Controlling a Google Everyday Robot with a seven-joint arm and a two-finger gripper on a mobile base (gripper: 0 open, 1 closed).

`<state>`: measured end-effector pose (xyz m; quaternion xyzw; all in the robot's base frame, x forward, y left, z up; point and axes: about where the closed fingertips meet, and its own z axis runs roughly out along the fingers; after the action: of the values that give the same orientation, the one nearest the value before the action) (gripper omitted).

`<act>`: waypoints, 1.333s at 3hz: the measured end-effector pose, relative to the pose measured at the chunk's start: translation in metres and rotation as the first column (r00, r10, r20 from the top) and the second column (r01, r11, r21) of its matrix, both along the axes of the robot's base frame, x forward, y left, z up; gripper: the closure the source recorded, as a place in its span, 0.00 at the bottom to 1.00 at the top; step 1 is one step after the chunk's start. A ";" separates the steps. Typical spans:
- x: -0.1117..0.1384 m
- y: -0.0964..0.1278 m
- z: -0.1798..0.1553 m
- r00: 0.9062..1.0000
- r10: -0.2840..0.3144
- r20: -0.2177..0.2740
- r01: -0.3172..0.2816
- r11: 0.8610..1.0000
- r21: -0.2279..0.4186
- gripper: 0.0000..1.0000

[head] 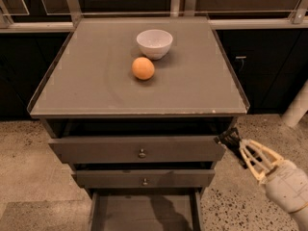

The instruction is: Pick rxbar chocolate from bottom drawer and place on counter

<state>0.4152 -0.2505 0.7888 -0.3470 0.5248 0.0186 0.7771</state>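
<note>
- The gripper [230, 139] hangs below the counter's [202, 85] front right corner, just off the right end of the top drawer [96, 149]. The wrist trails down and to the right of it.
- I cannot tell whether the gripper is apart or together. Its tip looks dark, and I cannot tell whether that is part of the gripper or something it carries.
- The top drawer is pulled a little way out from under the counter. The middle drawer [110, 178] sits below it, also slightly out.
- The bottom drawer [120, 211] is the lowest thing under the counter and is pulled well out. Its grey floor shows a dark patch towards the middle.
- I cannot pick out the rxbar chocolate, in that drawer or on the counter.
- On the counter, an orange [143, 68] lies near the middle. A white bowl [154, 43] stands just behind it, towards the back edge.
- A pale post [297, 107] stands on the speckled floor [29, 158] to the counter's right.
</note>
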 end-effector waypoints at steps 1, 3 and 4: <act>0.001 0.011 0.085 0.991 0.000 0.135 0.016 0.993 -0.119 1.00; 0.042 0.051 0.194 0.948 0.099 0.302 -0.015 0.963 -0.268 1.00; 0.079 0.068 0.216 0.930 0.162 0.330 -0.060 0.952 -0.299 1.00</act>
<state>0.4947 -0.1825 1.0052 -0.4818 0.3543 -0.0747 0.7979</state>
